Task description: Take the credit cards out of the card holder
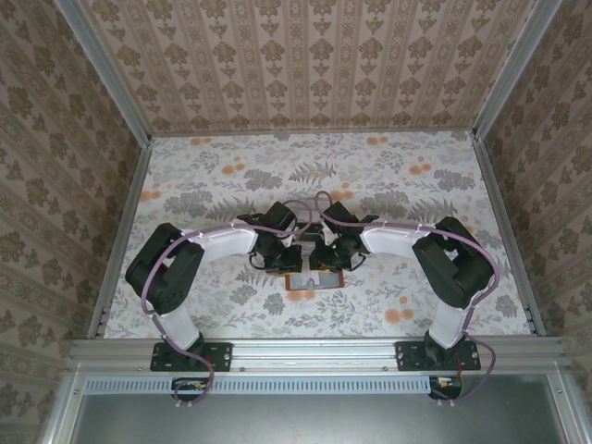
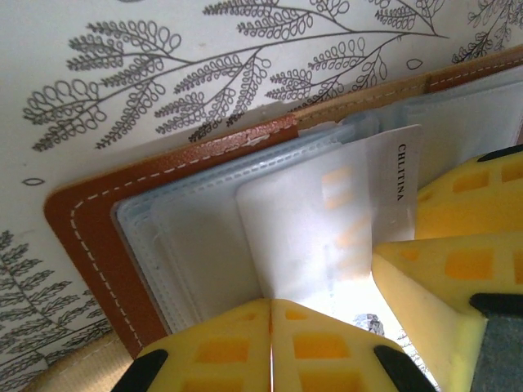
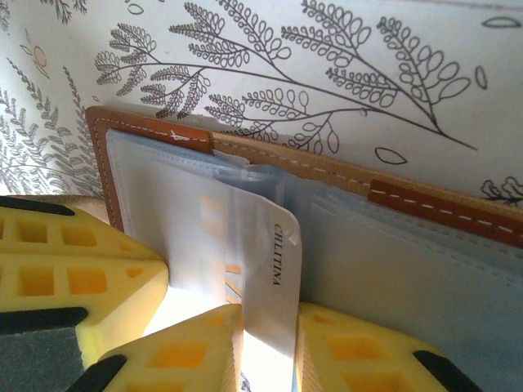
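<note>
Wallet [image 1: 314, 281] open on bench [image 1: 231, 176], under both claws: left claw [image 2: 270, 304] shut tight on sleeve [image 2: 204, 245], right claw [image 3: 270, 320] closing on pale card [image 3: 274, 245].

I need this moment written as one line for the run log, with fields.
stage: card extraction | left gripper: shut on clear sleeve | right gripper: closing on credit card | card holder: lying open

from above, the card holder [image 1: 315, 283] lies mostly hidden beneath the arms [image 1: 231, 242]; up close, a credit card [image 3: 270, 310] runs off-frame, perhaps glare-washed.
</note>
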You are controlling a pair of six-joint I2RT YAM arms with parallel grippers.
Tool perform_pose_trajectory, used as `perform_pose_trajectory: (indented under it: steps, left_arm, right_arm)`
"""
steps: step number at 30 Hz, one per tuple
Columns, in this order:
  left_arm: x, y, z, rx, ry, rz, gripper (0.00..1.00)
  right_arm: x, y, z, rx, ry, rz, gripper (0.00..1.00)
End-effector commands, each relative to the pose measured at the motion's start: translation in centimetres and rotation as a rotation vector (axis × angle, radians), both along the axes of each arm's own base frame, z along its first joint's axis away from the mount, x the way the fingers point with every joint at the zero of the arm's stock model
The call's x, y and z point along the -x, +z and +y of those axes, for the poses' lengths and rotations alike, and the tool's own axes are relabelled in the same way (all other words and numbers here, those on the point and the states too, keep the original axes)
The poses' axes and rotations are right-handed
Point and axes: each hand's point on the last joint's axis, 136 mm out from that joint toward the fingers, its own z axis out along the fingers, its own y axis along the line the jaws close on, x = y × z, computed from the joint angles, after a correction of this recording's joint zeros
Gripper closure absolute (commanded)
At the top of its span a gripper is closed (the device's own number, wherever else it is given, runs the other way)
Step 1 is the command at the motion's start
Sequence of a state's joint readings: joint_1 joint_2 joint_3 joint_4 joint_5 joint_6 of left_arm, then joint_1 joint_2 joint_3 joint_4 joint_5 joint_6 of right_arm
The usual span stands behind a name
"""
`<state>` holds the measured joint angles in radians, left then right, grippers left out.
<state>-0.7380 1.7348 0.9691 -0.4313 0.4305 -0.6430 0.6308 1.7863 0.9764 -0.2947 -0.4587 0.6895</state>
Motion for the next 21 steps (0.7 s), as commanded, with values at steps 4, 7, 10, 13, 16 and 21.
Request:
perform_pose_trajectory:
  steps: [4,7,10,13,16,21]
  left_arm:
    - [0.5,-1.4,1.2,-0.056,-0.01,0.032,0.91]
    - [0.5,-1.3,1.2,-0.053,-0.009,0.028,0.91]
    - [0.4,-1.2,1.3,-0.053,-0.008,0.025,0.91]
    - [0.4,-1.1,1.3,-0.051,-0.007,0.022,0.91]
    - [0.3,-0.9,1.4,-0.049,-0.005,0.018,0.91]
    - [0.2,-0.7,1.4,-0.047,-0.002,0.014,0.91]
  right_arm:
    - [0.0,2.6,1.1,-0.138,-0.017,0.001,0.82]
    - [0.0,2.8,1.0,-0.143,-0.02,0.0,0.86]
    - [-0.1,2.8,0.5,-0.13,-0.028,-0.004,0.9]
    - [-0.1,2.5,-0.6,-0.079,-0.029,-0.014,0.92]
    - [-0.2,2.3,-2.1,0.002,-0.025,-0.035,0.93]
    - [-0.2,2.1,-3.9,0.101,-0.012,-0.057,0.93]
